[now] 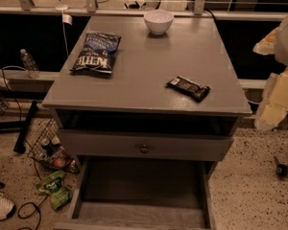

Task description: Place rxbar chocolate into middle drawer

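Note:
The rxbar chocolate [188,88], a flat black-wrapped bar with white marks, lies on the right front part of the grey cabinet top [144,71], angled. The middle drawer [144,183] is pulled open at the bottom of the view, with low side walls and a bare flat bottom. Above it is a grey drawer front with a small round knob [144,148]. Only white and yellowish parts of my arm [281,80] and gripper show at the right edge, level with the bar. My gripper is open.
A dark-blue chip bag [97,51] lies on the top's left side and a white bowl [158,21] stands at the back. On the floor to the left are a wire basket with cans [50,150], a green packet [55,188], cables and a shoe [0,206].

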